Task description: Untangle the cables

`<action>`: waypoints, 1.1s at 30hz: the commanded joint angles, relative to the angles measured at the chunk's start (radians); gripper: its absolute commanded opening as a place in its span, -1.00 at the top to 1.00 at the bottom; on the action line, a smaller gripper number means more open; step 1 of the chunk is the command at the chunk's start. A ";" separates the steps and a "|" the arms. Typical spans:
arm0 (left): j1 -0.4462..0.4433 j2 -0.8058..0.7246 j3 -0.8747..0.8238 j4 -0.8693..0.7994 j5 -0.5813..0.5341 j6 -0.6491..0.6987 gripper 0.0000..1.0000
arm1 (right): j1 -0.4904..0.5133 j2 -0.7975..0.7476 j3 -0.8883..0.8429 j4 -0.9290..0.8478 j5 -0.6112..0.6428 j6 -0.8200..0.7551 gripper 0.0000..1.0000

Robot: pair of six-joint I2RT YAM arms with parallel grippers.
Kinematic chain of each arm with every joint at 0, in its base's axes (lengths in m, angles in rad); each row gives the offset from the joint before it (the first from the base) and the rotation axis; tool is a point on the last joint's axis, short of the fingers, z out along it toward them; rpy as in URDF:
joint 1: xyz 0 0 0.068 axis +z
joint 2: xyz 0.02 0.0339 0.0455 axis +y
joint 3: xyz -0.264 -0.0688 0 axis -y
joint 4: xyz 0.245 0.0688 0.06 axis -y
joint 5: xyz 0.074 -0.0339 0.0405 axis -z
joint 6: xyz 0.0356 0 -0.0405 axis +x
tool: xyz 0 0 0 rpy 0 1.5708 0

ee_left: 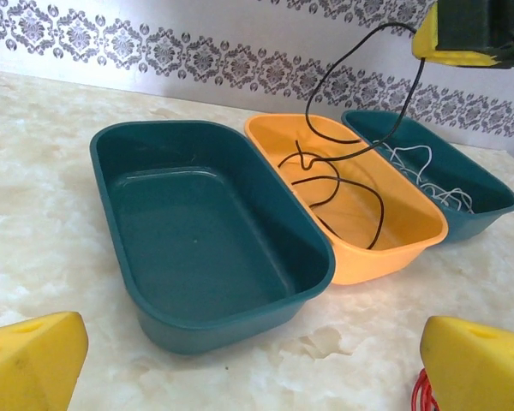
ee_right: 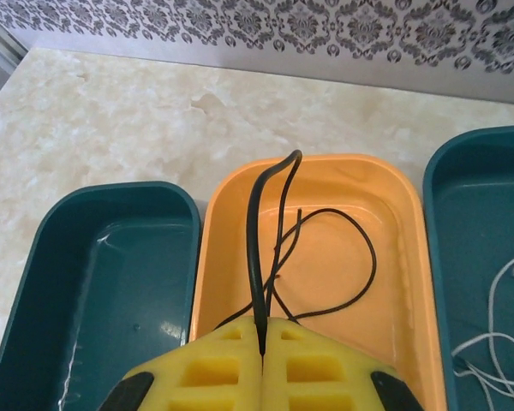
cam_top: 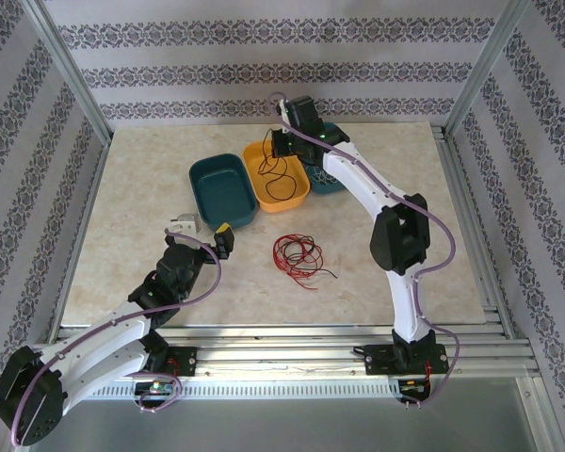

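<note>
While right gripper [ee_right: 263, 330] pinches black cable [ee_right: 252, 231] over orange tray [ee_right: 334, 257], lower slack fully inside before release; left gripper [ee_left: 255, 364] gapes, red cable [cam_top: 297, 254] on table [cam_top: 151, 169], white cable [ee_left: 428, 175] in far tray [ee_left: 484, 218].

The teal tray [cam_top: 221, 193], orange tray [cam_top: 257, 184] and second teal tray [cam_top: 320, 181] touch in a row at the far middle; the right arm [cam_top: 363, 188] crosses over the last, a black cable [ee_right: 252, 248] hangs into the orange. The table [cam_top: 132, 188] lies bare either side, and between trays and red cable [cam_top: 297, 254]
</note>
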 commanded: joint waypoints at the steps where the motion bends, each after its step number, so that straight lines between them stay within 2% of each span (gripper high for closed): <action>1: 0.014 0.005 -0.012 -0.010 0.007 -0.020 -0.99 | -0.005 0.037 0.050 0.014 -0.039 0.031 1.00; 20: 0.029 0.083 0.007 0.033 0.061 -0.041 -0.99 | -0.017 0.011 -0.197 0.035 -0.014 0.145 0.88; 33: 0.034 0.115 0.023 0.043 0.107 -0.040 -0.99 | -0.025 -0.020 -0.229 0.001 0.057 0.135 0.53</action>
